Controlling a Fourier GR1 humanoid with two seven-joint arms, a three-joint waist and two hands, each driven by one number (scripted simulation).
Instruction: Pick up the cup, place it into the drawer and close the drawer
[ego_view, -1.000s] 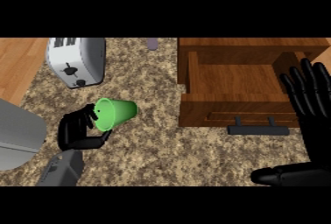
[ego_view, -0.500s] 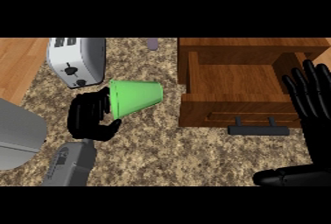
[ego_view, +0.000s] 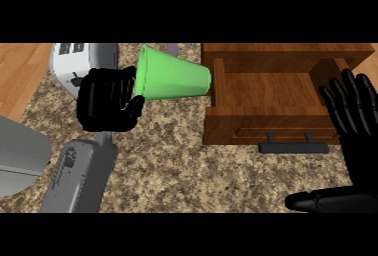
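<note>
Head view: on the speckled brown stone counter sit one white toaster at the upper left, partly behind the left hand, and one open wooden drawer with a dark bar handle at the right. One bright green plastic cup lies tipped sideways, its rim facing left, just left of the drawer's wall. The black left hand has its fingers curled round the cup's rim. The black right hand rests open over the drawer's right edge, fingers straight and spread.
</note>
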